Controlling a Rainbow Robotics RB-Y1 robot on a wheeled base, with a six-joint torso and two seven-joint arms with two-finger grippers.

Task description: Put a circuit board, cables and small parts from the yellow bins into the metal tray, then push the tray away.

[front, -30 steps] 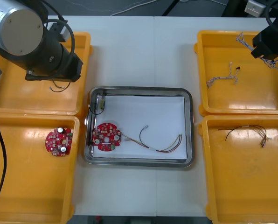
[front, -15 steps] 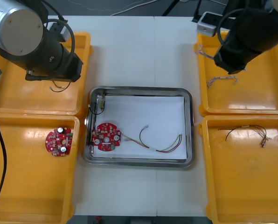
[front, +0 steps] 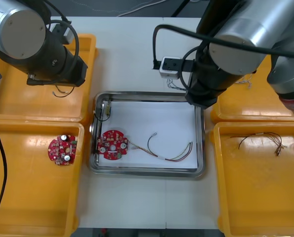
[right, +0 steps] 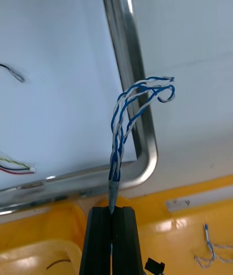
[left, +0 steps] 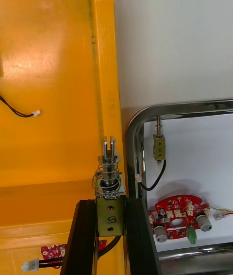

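A: Left side first. What is the left gripper (left: pixel 109 204) doing?

B: Its fingers are closed on a spring-wound metal part (left: pixel 109 178), clamped by the flat base with the prongs pointing away. It hangs over the wall of the far-left yellow bin (front: pixel 18 106), just beside the tray's far-left corner. My judgement is that the base grip leaves the spring end free for setting down.

A: What is in the left bins?

B: The far-left bin holds one black cable (front: pixel 62 92). The near-left yellow bin (front: pixel 33 197) holds one spare circuit board (front: pixel 63 149), round and red.

A: And the tray?

B: The metal tray (front: pixel 147 172) is white inside and sits between the bins. A metal part on a black lead (front: pixel 106 106) lies in its far-left corner. A placed circuit board (front: pixel 112 144) sits just beside the left wall. A red and yellow cable (front: pixel 172 154) lies mid-floor, and the far-right area is bare.

A: The right gripper (right: pixel 112 209)?

B: It is above the tray's far-right corner. The fingers are pinched together partway along a twisted blue and white cable (right: pixel 128 119), and the rest stands out stiffly. The mid-cable grip probably lets the length be laid onto that bare floor.

A: The right bins?

B: The far-right yellow bin (front: pixel 265 108) holds a leftover blue and white cable (right: pixel 209 250). The near-right yellow bin (front: pixel 265 197) holds a thin dark cable (front: pixel 260 138).

A: Status?

B: Judged as loading, with two items in the air. The push is not yet done.
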